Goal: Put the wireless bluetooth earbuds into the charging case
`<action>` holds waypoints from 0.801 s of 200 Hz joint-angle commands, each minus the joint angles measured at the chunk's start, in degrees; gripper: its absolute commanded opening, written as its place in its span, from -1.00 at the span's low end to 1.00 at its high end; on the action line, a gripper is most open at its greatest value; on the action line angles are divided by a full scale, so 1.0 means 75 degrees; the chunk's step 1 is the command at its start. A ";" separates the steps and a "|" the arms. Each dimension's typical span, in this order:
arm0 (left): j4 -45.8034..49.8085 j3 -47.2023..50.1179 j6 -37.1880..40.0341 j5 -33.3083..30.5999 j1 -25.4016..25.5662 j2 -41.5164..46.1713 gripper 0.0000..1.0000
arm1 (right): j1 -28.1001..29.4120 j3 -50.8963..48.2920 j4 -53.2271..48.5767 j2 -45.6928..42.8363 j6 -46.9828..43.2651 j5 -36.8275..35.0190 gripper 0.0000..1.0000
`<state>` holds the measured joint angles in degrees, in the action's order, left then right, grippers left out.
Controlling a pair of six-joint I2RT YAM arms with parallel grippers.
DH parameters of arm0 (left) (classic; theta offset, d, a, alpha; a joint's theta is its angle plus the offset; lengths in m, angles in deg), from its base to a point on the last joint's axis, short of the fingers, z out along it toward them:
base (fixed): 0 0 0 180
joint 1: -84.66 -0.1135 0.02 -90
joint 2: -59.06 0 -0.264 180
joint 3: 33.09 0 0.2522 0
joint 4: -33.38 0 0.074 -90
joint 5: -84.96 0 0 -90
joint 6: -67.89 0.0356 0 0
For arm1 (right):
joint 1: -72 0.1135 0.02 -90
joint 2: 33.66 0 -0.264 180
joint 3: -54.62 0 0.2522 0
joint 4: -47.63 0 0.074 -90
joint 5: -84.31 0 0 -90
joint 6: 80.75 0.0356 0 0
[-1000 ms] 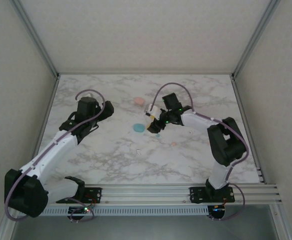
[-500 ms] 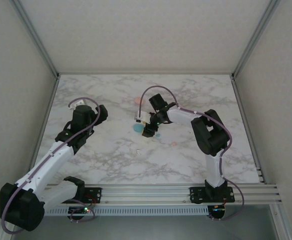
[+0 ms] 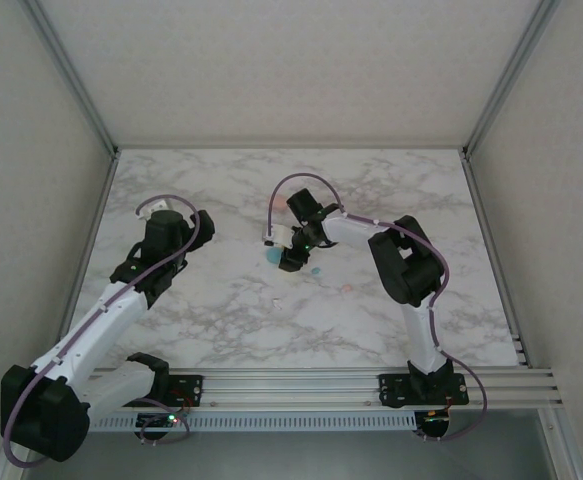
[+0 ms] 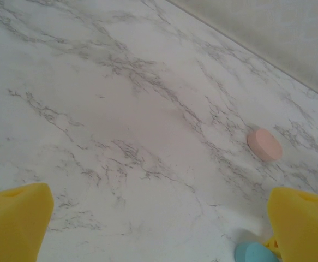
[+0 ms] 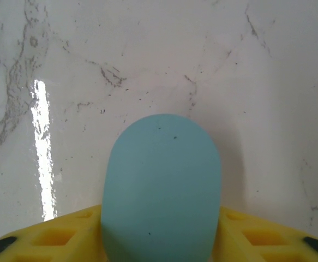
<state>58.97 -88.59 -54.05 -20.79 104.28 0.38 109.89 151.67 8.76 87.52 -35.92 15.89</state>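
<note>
Swinging left since a second ago, the right arm now has its elbow folded in closer to the middle of the table, and its jaws have narrowed. From its base at the near edge it rises, bends sharply and reaches left and away. The left arm stretches from its own base diagonally up the left side of the table, wrist raised, a little drawn back from where it was a second ago. The left gripper hangs above bare marble with its yellow fingers spread wide and nothing between them.

Near the middle lies a small white piece. Right of it and slightly farther, the pink earbud rests alone on the marble, and the teal earbud lies just right of the right gripper, both outside any case. That gripper points down at the table and pinches the teal case, a yellow finger against each side with no gap visible in the right wrist view. Farther back, well apart, the pink case lies flat on the table.
</note>
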 commanded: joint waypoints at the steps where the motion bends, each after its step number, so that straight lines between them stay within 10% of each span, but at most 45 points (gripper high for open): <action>1: 0.0130 -0.0019 0.0053 -0.0105 -0.0085 -0.0039 1.00 | 0.0048 -0.0022 -0.0094 -0.0006 0.0081 -0.0029 -0.14; 57: -0.0681 0.0077 0.0792 0.0682 -0.0099 0.0208 0.99 | -0.0210 -0.0075 -0.0356 -0.1088 0.0595 0.1041 -0.40; 103: -0.2897 0.0206 0.3341 0.4407 -0.0085 0.0330 0.89 | -0.1356 0.0272 -0.1534 -0.2535 0.0831 0.3985 -0.41; 160: -0.2366 -0.1806 0.4955 0.8370 -0.0007 -0.1307 0.60 | -0.2132 0.1021 -0.2619 -0.3308 0.0263 0.5359 -0.40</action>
<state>42.21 -96.02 -25.77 23.51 103.95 -5.01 94.44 157.16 -4.81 64.38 -31.07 48.46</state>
